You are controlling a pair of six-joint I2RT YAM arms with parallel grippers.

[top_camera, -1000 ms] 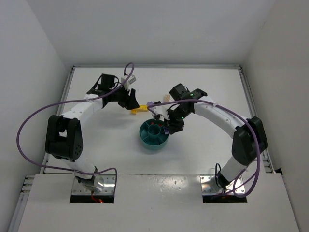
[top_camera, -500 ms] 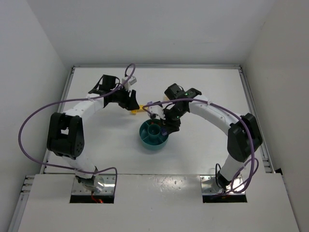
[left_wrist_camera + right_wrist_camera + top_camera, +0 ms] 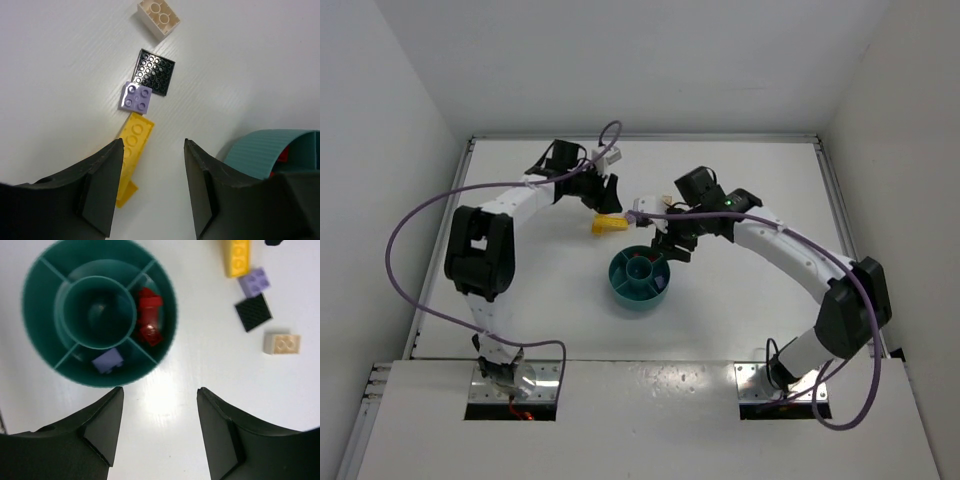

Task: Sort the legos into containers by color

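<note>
Right gripper retreated off dish; white table.

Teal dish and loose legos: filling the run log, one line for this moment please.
left tool open over yellow lego | right tool open, empty | teal dish: red, purple sorted

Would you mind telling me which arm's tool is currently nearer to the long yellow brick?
Left. The left tool hangs open right over the yellow brick, one finger overlapping its end. The right tool, also open, sits by the teal dish, with the brick away from it.
</note>
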